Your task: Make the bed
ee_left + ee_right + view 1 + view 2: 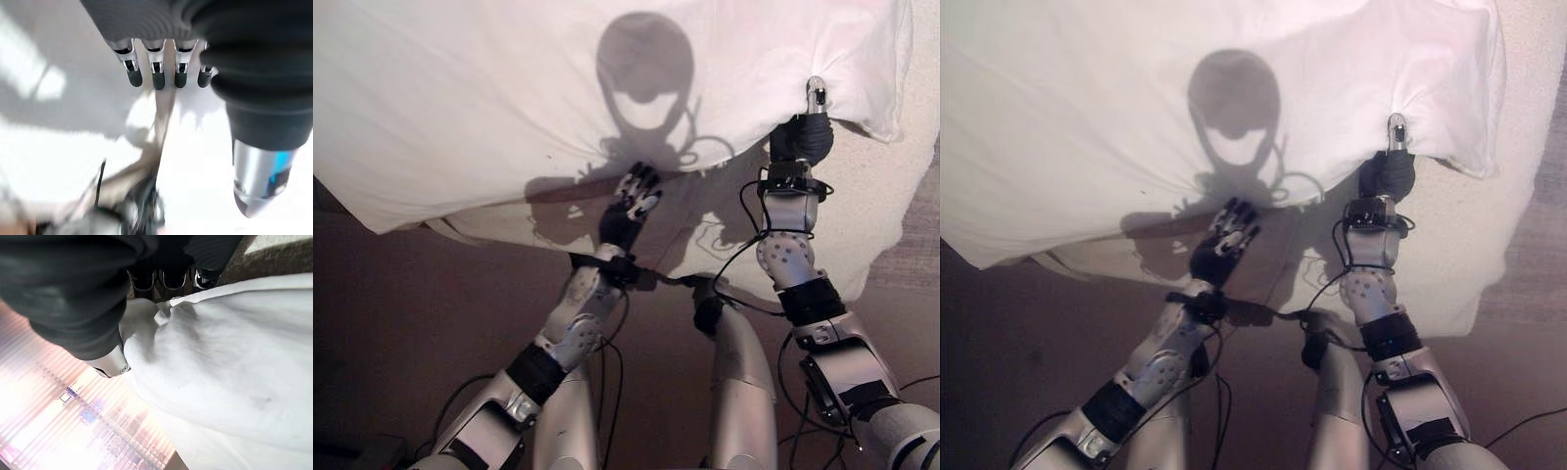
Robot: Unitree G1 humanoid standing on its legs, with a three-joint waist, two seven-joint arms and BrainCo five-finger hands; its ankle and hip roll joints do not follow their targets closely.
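Mid-spread; right hand point(801, 137) pinched duvet point(489, 98) edge, upper right; left hand point(628, 211) splayed flat, centre; probably pull next.

White duvet point(460, 108), plain, no pattern; cream-white sheet point(891, 196) under it, plain; floor point(401, 333) dark brown; left hand point(628, 208) silver fingers, dark tips, dark ribbed cover; right hand point(803, 132) same colours, dark cover.
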